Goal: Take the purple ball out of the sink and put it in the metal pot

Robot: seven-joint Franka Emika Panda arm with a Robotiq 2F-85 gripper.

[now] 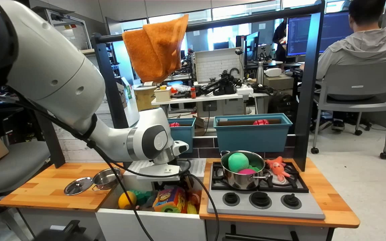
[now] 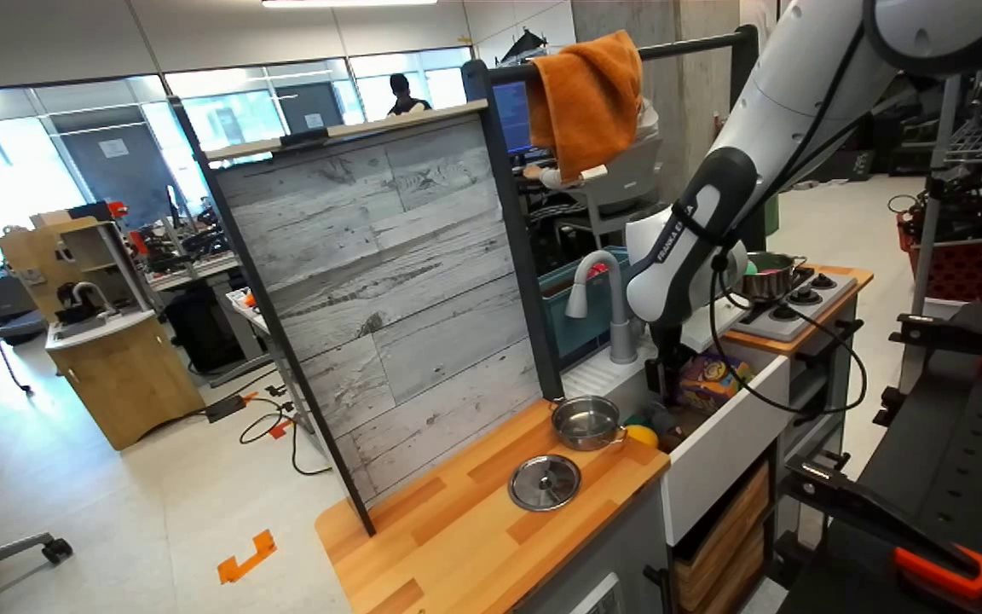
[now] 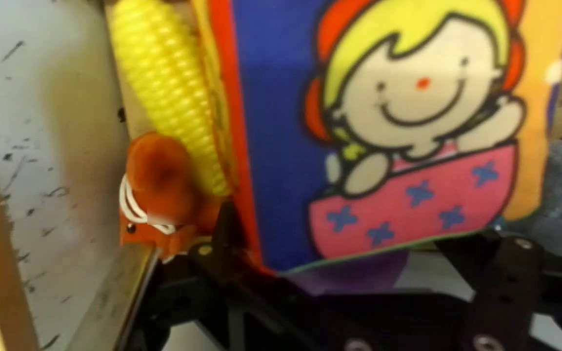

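Observation:
The purple ball (image 3: 359, 274) shows in part in the wrist view, low between my fingers, partly covered by a colourful picture block and the gripper body. It is hidden in both exterior views. My gripper (image 3: 356, 234) is down in the sink (image 1: 151, 222), with its fingers spread wide on either side of the block's lower end; its front wall also shows in an exterior view (image 2: 725, 452). The gripper also shows in an exterior view (image 2: 666, 375). The metal pot (image 1: 241, 180) stands on the stove with a green ball, a pink thing and something green in it; it also shows in an exterior view (image 2: 765, 286).
The picture block (image 1: 171, 199), a yellow corn (image 3: 169, 83), an orange toy (image 3: 156, 180) and a yellow ball (image 1: 127, 200) crowd the sink. A grey faucet (image 2: 621, 315) stands behind it. A shallow bowl (image 1: 107, 179) and lid (image 1: 78, 185) lie on the counter. A cable hangs from the arm.

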